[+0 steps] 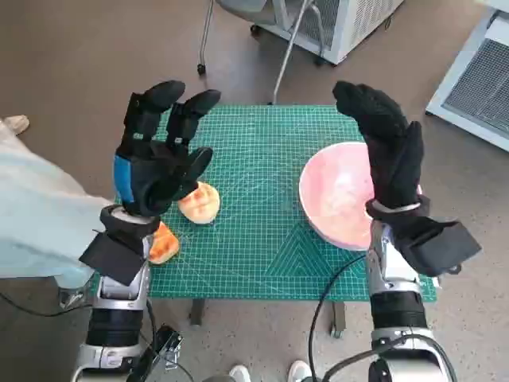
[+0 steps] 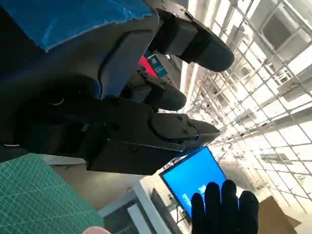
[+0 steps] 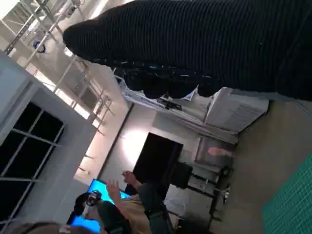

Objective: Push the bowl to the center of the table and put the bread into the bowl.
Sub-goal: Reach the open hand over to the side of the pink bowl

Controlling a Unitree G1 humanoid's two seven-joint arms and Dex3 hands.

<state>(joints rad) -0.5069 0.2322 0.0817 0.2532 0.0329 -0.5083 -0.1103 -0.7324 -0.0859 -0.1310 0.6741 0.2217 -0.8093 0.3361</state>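
A pink bowl (image 1: 338, 195) sits on the right half of the green cutting mat (image 1: 262, 159). My gloved right hand (image 1: 390, 151) is raised above the bowl's right side, fingers spread, holding nothing. A round golden bread (image 1: 200, 202) lies on the mat at the left. A second orange bread (image 1: 164, 244) lies near the mat's front left corner, partly hidden by my left wrist. My left hand (image 1: 159, 155) hovers above the round bread with fingers apart and empty. In the left wrist view my left hand's fingers (image 2: 170, 97) are spread, and the right glove (image 2: 224, 209) shows beyond.
A person's pale sleeve (image 1: 36, 211) reaches in at the left edge. Chair legs (image 1: 286, 56) and white cabinets (image 1: 477, 72) stand behind the table. Shoe tips (image 1: 270, 372) show at the front. In the right wrist view a person (image 3: 126, 204) sits far off.
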